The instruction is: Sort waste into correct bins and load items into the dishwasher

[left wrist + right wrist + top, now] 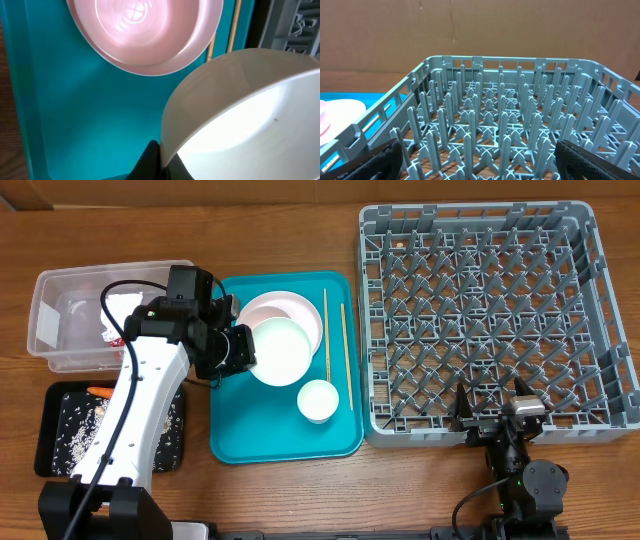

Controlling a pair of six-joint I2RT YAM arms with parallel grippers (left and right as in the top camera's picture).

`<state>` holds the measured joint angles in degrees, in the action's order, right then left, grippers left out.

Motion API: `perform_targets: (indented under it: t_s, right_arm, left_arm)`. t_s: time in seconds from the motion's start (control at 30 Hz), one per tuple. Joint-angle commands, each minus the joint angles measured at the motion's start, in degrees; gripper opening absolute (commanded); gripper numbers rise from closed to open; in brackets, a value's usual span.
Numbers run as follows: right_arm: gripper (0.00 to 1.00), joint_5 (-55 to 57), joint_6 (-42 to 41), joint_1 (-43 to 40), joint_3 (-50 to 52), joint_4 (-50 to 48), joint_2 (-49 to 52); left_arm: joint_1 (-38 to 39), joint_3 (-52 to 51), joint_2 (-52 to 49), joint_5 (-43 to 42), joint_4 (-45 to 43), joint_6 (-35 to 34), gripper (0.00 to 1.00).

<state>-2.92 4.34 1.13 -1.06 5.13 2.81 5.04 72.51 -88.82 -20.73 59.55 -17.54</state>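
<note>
My left gripper [243, 352] is shut on the rim of a whitish bowl [281, 352], held tilted above the teal tray [240, 435]. In the left wrist view the fingers [161, 159] pinch the bowl's rim [240, 110]. The pale pink plate [300, 308] lies on the teal tray with a round dish resting in it, and also shows in the left wrist view [145, 30]. The small white cup [318, 400] stands on the tray. The grey dish rack [495, 315] is empty. My right gripper [495, 415] is open at the rack's front edge [480, 150].
The clear tub [60, 345] holds the white napkin [122, 304] and red wrapper [112, 336]. The black tray [50, 450] holds rice [80, 435] and the carrot [98, 392]. Two chopsticks [341, 345] lie on the teal tray's right side.
</note>
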Motion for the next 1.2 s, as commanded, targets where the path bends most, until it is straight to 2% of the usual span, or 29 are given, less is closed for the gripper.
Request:
perform_targets:
  t_s: [0.0,0.2,0.3,0.4,0.63,0.83,1.07,1.17]
  right_arm:
    - [1.0,0.0,0.6,0.0,0.6,-0.5,-0.2]
    - [1.0,-1.3,-0.1,0.0,0.6,-0.6,-0.2]
    - [1.0,-5.7,-0.8,0.0,0.6,-1.0,-0.2]
    - [1.0,-11.1,-4.8,0.0,0.6,-3.2,-0.2]
    - [1.0,-11.4,-14.8,0.0,-5.4,0.3,1.3]
    - [1.0,-13.6,-16.8,0.0,-24.5,8.5,11.9]
    - [1.0,-19.2,-16.4,0.0,-53.9,28.3,35.8]
    - [1.0,-26.5,-16.7,0.0,-63.6,31.6,45.9]
  left_arm:
    - [0.0,1.1,0.9,-2.0,0.4,1.3,0.04]
    - [0.0,1.1,0.9,-2.3,0.5,1.2,0.04]
    - [0.0,1.1,0.9,-2.3,0.3,1.2,0.04]
    - [0.0,1.1,0.9,-2.3,0.3,1.3,0.04]
    - [0.0,1.1,0.9,-2.3,0.0,1.2,0.04]
    - [0.0,1.1,0.9,-2.3,-1.1,0.7,0.04]
    - [0.0,1.1,0.9,-3.8,-2.7,-1.4,0.04]
    - [0.0,1.1,0.9,-4.8,-3.8,-2.1,0.04]
